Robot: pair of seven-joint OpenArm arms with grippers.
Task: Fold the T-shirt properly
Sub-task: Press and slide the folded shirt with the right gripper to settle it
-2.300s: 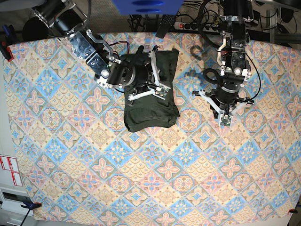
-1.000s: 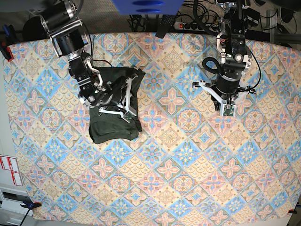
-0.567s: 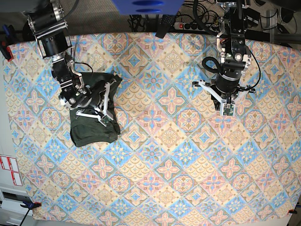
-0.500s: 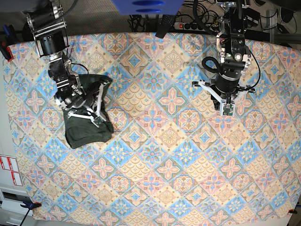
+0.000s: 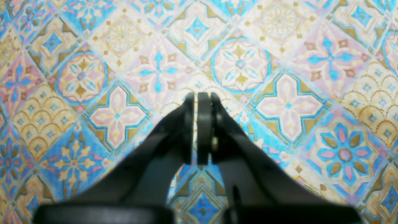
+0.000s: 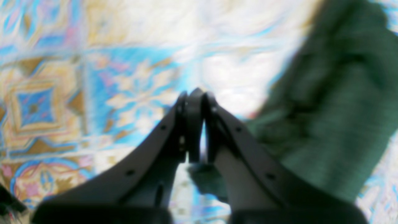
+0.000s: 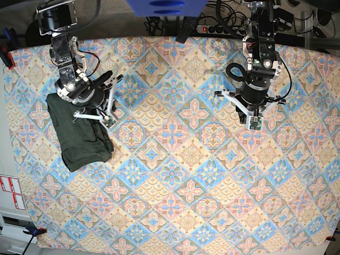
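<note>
The T-shirt (image 7: 77, 135), dark olive green, lies folded into a compact rectangle near the table's left edge. My right gripper (image 7: 109, 118) hovers at its upper right edge, fingers together. In the blurred right wrist view that gripper (image 6: 192, 95) is shut over the patterned cloth with nothing between its fingertips, and the T-shirt (image 6: 335, 109) lies just to its right. My left gripper (image 7: 255, 125) hangs over the table's right side, far from the shirt. The left wrist view shows it (image 5: 199, 97) shut and empty above the bare tablecloth.
A patterned tablecloth (image 7: 180, 175) covers the whole table. A power strip (image 7: 212, 29) and cables lie beyond the back edge, beside a blue object (image 7: 164, 6). A red clamp (image 7: 5, 56) grips the left edge.
The right arm has swept the folded shirt from the table's middle to its left side, and its gripper now sits at the shirt's edge instead of on top. The left arm has hardly moved.
</note>
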